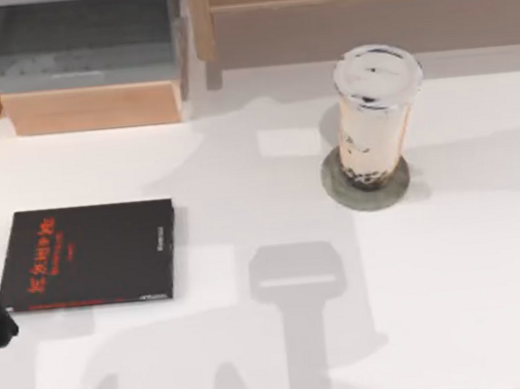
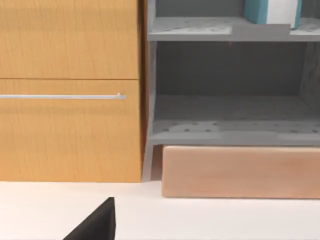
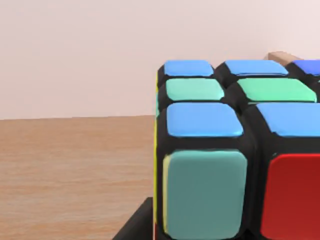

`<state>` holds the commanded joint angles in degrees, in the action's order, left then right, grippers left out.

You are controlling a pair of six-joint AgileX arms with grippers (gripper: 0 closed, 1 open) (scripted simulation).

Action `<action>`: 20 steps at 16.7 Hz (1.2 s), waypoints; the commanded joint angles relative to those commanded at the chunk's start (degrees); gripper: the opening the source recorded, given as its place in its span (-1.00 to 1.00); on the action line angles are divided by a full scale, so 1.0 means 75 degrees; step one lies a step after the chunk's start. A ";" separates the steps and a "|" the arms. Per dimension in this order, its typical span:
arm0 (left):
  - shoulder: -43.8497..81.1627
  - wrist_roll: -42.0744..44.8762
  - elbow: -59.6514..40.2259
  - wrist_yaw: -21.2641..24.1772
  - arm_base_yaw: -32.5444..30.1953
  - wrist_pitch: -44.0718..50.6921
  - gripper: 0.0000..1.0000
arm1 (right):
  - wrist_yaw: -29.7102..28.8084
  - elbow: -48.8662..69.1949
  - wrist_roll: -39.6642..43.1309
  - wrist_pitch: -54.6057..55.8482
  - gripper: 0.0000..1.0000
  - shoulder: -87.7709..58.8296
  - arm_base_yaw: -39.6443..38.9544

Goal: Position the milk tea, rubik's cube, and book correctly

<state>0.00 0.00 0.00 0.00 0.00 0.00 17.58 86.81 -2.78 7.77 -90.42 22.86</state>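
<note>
The book [image 1: 88,256] is lying black face up on the table's near left, waiting beside the left arm, whose finger state I cannot tell. Farther back, the milk tea [image 1: 373,116] is already standing on its grey coaster [image 1: 366,188]. The rubik's cube [image 3: 235,150] is sitting close before the right wrist camera over a wooden surface [image 3: 75,175]; whether the right gripper is gripping it I cannot tell.

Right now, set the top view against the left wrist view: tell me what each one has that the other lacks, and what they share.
Top view alone: the milk tea standing upright on a grey coaster, and the full black face of the book with its red-orange characters. Left wrist view alone: a wooden drawer front with a metal handle, and a blue-and-white object on the upper shelf. Shared: the white table, the grey shelf unit and its wooden base.
</note>
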 joint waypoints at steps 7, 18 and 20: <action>0.0000 0.0000 0.0000 0.0000 0.0000 0.0000 1.00 | -0.0448 0.2222 -0.0016 -0.0175 -1.00 -0.1852 -0.0345; 0.0000 0.0000 0.0000 0.0000 0.0000 0.0000 1.00 | -0.0338 0.2846 0.0257 -0.0719 -0.55 -0.2668 -0.0804; 0.0000 0.0000 0.0000 0.0000 0.0000 0.0000 1.00 | -0.0338 0.2846 0.0257 -0.0719 -0.25 -0.2668 -0.0804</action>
<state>0.00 0.00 0.00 0.00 0.00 0.00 15.05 108.16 -0.85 2.37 -110.44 16.83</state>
